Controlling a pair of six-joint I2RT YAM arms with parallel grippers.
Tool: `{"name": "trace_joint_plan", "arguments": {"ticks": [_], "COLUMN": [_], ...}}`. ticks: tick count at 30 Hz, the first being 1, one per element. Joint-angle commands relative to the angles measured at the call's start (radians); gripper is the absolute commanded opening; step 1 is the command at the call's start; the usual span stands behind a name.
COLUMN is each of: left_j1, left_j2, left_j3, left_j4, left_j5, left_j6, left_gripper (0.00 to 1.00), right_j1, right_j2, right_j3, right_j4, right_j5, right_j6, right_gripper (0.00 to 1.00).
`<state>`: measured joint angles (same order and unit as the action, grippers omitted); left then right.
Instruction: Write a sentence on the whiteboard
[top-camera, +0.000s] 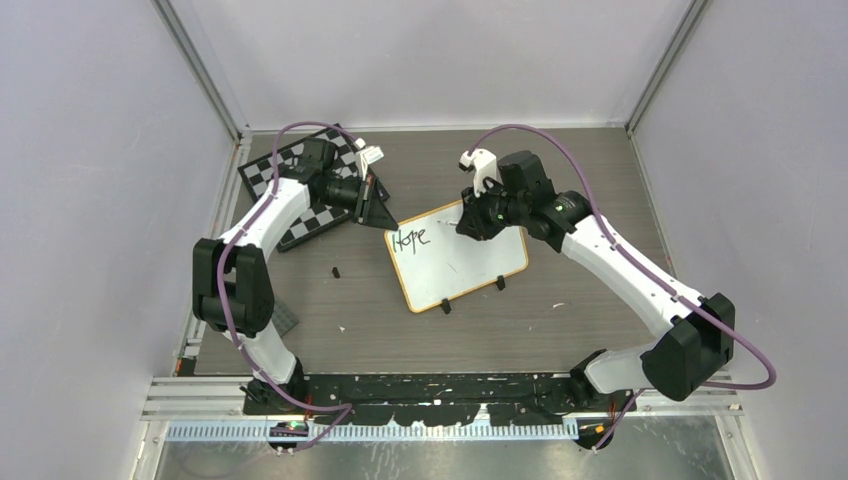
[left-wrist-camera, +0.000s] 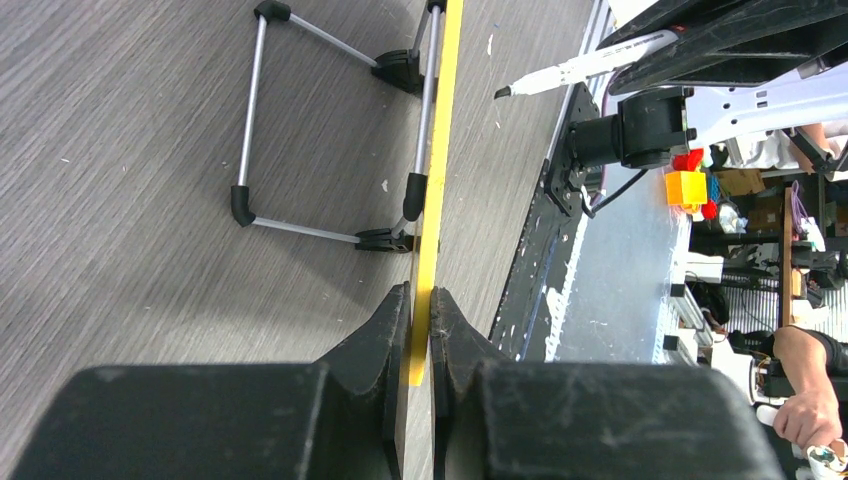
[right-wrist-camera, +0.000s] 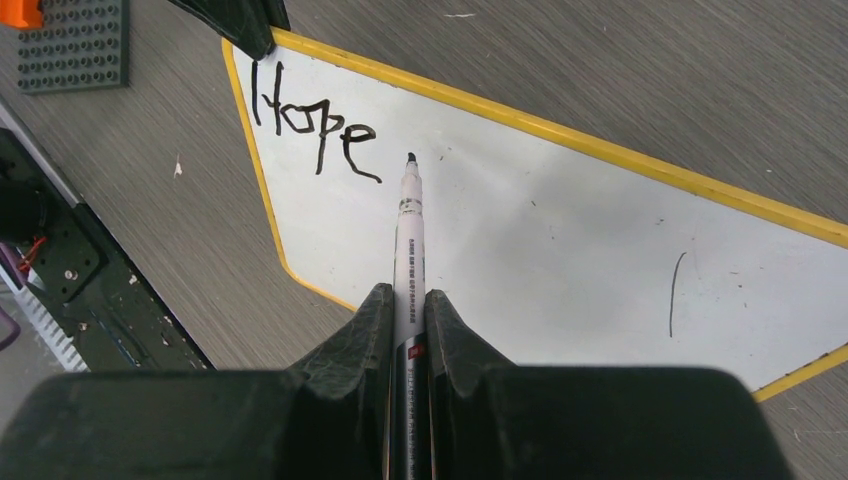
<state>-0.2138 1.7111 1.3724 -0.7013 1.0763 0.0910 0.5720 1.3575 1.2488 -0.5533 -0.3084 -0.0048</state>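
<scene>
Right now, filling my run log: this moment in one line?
left gripper shut on whiteboard rim | right gripper shut on marker | written: Hope | tip past e

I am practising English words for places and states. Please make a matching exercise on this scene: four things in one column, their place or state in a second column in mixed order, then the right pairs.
Things
1. left end effector
2. right end effector
3. chessboard
4. word "Hope"

Places or states
a. written on the whiteboard, near one corner
b. shut on the marker
c. shut on the whiteboard's yellow rim
d. at the far left, partly hidden by the left arm

Pairs: 1-c, 2-b, 3-d, 4-a
</scene>
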Motion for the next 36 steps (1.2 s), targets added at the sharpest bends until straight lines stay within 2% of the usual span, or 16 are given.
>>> {"name": "trace_joint_plan", "arguments": {"ticks": [1,36], "left_j1": [-0.018,-0.019], "left_j2": [0.028,0.041], "left_j3": [0.021,0.034], "left_j4": [-0.019,-0.030], "left_j5": [-0.046,-0.048], "left_j6": [0.027,0.035], "left_gripper": [0.00,0.00], "right_j1": [0.024,0.049], "right_j2": [0.017,0.070], "right_j3": [0.013,0.010], "right_j4": [0.030,0.081], "right_j5": [-0.002,0.116], "right_j6": [0.003,-0.001], "right_gripper": [0.00,0.00]}}
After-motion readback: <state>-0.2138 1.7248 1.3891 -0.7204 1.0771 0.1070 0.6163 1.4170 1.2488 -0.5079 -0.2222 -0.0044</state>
